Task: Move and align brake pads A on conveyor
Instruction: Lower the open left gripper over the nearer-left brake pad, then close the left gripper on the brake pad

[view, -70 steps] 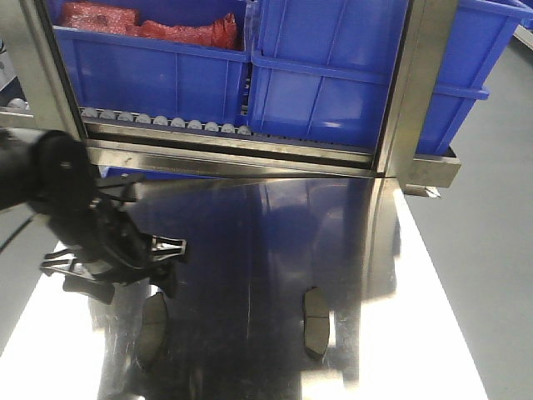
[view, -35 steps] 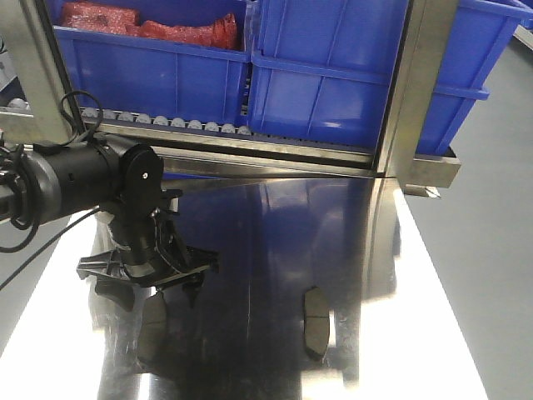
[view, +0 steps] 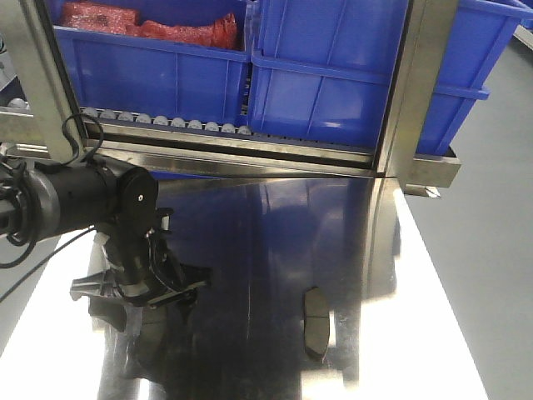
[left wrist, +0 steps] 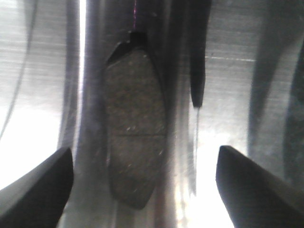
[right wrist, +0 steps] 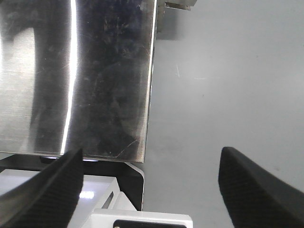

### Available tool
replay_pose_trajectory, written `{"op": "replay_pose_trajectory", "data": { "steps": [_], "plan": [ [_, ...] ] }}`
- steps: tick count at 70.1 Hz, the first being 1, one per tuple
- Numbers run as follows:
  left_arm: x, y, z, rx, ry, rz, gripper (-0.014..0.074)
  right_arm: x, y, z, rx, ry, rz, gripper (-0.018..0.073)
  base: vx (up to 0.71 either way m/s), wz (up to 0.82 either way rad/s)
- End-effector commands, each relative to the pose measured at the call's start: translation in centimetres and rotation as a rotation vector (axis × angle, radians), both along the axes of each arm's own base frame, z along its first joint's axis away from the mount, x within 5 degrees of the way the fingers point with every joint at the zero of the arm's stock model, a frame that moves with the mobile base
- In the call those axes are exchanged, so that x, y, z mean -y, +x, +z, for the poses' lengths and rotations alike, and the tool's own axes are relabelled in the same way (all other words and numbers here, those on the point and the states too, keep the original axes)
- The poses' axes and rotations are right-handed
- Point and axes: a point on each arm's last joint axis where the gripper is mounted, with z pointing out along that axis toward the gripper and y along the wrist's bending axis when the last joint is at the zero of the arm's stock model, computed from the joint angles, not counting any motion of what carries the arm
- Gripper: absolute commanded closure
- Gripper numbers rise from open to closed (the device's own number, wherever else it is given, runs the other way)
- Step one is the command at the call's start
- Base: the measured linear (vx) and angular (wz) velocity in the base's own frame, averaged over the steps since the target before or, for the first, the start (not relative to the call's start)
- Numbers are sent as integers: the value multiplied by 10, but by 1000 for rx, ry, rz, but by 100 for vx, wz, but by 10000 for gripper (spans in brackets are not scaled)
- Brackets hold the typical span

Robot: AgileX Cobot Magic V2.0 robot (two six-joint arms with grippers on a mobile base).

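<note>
Two brake pads lie flat on the shiny steel tabletop (view: 275,242). The left pad (view: 148,343) is mostly hidden beneath my left gripper (view: 137,302), which hangs open just above it with fingers spread to either side. In the left wrist view this pad (left wrist: 135,128) lies lengthwise between the open fingers of the gripper (left wrist: 145,154), untouched. The other pad (view: 316,322) lies free further right. My right gripper (right wrist: 152,154) is open and holds nothing, hanging over the grey floor beside the table's right edge. The conveyor is in view behind the table.
Blue bins (view: 333,75) stand behind the table, one holding red bags (view: 150,25). A row of small grey rollers (view: 166,122) runs below them. Steel posts (view: 416,83) frame the rack. The table edge (right wrist: 149,95) borders grey floor (right wrist: 228,71); the robot's white base (right wrist: 99,199) sits below.
My left arm has turned a little and dropped lower, so the open gripper now covers the left pad. Neither pad has moved.
</note>
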Motion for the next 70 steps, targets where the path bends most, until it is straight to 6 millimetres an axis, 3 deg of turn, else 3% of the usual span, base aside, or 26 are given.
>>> {"op": "replay_pose_trajectory", "data": {
  "steps": [1, 32, 70],
  "plan": [
    [2, -1, 16, 75, -67, 28, 11, 1, 0, 6, -1, -9, 2, -6, 0, 0],
    [-15, 7, 11, 95, -59, 72, 11, 1, 0, 6, -1, -9, 2, -6, 0, 0],
    [0, 4, -7, 53, -40, 3, 11, 1, 0, 6, -1, -9, 2, -6, 0, 0]
  ]
}}
